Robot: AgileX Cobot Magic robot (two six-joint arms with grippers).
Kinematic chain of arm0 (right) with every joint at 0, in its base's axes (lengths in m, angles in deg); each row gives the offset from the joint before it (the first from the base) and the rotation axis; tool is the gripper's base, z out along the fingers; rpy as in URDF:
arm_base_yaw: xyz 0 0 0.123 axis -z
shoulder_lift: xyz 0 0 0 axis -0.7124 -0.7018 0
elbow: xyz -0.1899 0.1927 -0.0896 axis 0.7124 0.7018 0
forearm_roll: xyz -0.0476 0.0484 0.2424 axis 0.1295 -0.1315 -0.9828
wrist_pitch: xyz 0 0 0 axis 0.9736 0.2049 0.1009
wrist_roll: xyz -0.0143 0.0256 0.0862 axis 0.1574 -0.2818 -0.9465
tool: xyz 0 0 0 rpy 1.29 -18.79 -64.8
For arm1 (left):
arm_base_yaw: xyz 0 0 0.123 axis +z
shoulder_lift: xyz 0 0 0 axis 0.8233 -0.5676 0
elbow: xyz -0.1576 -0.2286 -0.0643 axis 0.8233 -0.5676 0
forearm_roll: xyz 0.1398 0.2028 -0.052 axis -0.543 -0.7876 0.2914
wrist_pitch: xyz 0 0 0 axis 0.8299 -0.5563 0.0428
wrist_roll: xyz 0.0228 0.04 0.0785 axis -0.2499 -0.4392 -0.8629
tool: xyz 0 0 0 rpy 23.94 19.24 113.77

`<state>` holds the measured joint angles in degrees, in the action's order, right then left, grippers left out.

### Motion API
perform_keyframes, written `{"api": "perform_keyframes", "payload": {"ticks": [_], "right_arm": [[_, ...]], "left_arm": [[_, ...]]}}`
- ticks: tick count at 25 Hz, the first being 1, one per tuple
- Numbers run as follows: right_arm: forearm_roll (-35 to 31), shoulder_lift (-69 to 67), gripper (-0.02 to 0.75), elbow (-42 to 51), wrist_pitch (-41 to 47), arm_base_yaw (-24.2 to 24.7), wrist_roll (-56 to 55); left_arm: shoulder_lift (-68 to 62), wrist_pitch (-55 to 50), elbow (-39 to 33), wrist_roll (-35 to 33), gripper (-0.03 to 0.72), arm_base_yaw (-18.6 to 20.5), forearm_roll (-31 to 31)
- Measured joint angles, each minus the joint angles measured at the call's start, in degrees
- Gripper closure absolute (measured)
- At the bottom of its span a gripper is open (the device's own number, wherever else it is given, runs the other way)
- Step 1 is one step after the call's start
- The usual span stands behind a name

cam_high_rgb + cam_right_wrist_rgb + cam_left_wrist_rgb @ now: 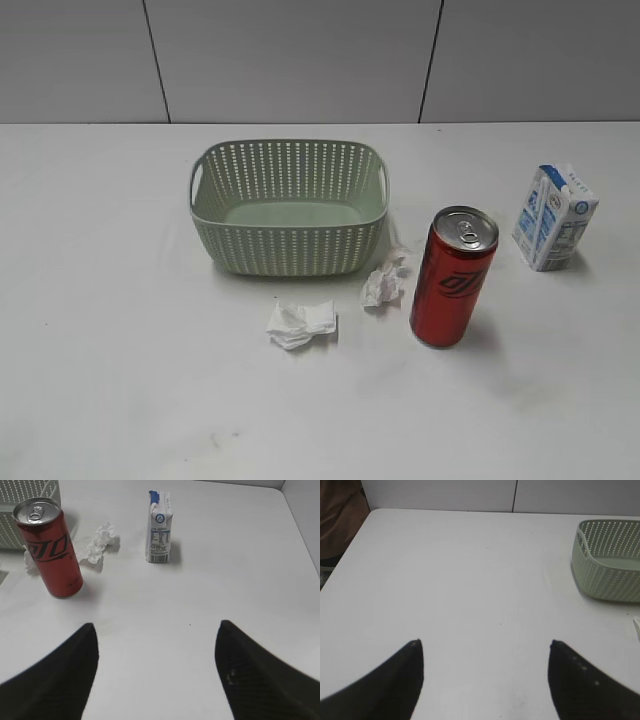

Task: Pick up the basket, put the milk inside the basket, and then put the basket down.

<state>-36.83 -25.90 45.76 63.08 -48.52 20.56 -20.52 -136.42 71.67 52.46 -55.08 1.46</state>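
The white table [100, 300] takes up nearly everything in front of me, running back to a grey panelled wall. Biggest thing on it is the basket [289, 207], pale green, sitting upright toward the far middle with its open mouth up and its long axis running left to right, a cut-out handle at each short end. Its inside holds nothing; I can see the bare floor of it.

Right of the basket and nearer stands the red can [453, 277], upright, tab on top. Further right and a bit farther back is the milk [554, 217], upright on its base with its gabled ridge uppermost, well apart from the basket.

Two crumpled tissues lie on the table: one [386, 281] just beside the can's left, near the basket's front right corner, the other [301, 323] nearer and to the left.

The left gripper [485, 642] hangs over bare table left of the basket, jaws wide apart. The right gripper [156, 625] sits nearer than the milk, also spread, holding nothing.
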Motion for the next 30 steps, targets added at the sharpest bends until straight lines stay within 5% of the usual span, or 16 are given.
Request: {"api": "perform_keyframes", "payload": {"ticks": [22, 30], "right_arm": [[0.0, 0.0, 0.167, 0.0, 0.0, 0.0, 0.0], [0.0, 0.0, 0.167, 0.0, 0.0, 0.0, 0.0]], "left_arm": [[0.0, 0.29, 0.06, 0.0, 0.1, 0.0, 0.54], [-7.94, 3.65, 5.77, 0.0, 0.1, 0.0, 0.31]]}}
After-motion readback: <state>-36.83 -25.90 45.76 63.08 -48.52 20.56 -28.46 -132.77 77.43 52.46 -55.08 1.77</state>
